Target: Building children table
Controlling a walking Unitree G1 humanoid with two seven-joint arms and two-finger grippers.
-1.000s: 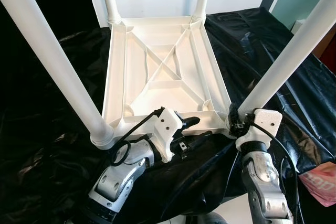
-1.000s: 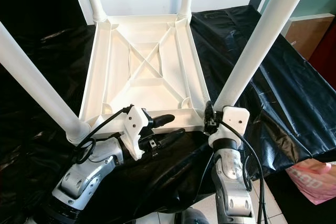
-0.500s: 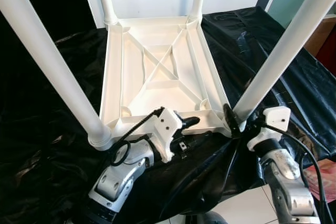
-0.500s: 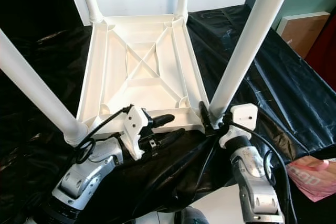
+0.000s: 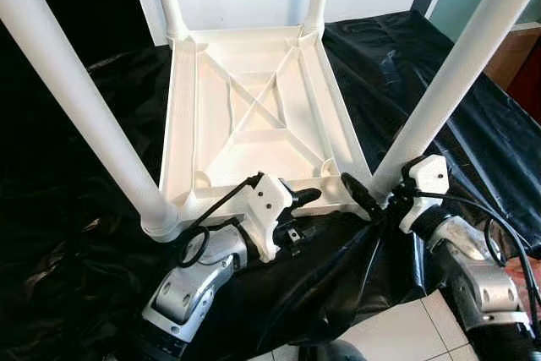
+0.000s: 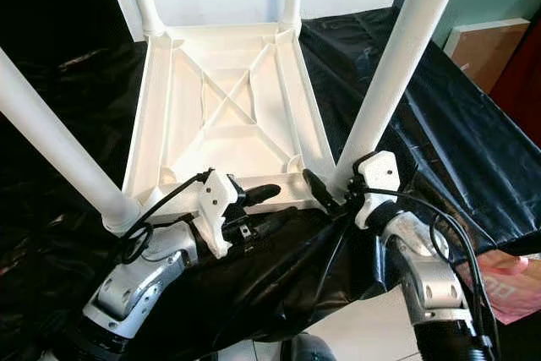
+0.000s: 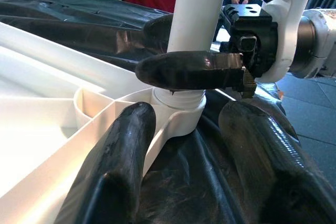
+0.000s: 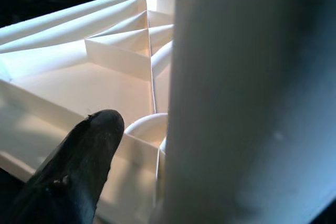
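Upturned white plastic table [image 5: 254, 120] on black sheeting [image 5: 76, 234], legs pointing up.

The right gripper [image 5: 378, 196] is spread around the base of the near right leg [image 5: 448, 82], one finger [image 7: 191, 70] laid against the round tube. The left gripper [image 5: 300, 213] is held open at the table's near edge, fingers parted, nothing between them. The ribbed underside is crossed by moulded diagonal braces; the sheeting is glossy and creased.

You get bright, even daylight on the white table underside [image 5: 254, 116], sharp in both eye views. The black plastic sheet [image 5: 406, 57] throws glare at far right. In the right wrist view, the near leg [image 8: 247, 103] blurs, shaded blue-grey.
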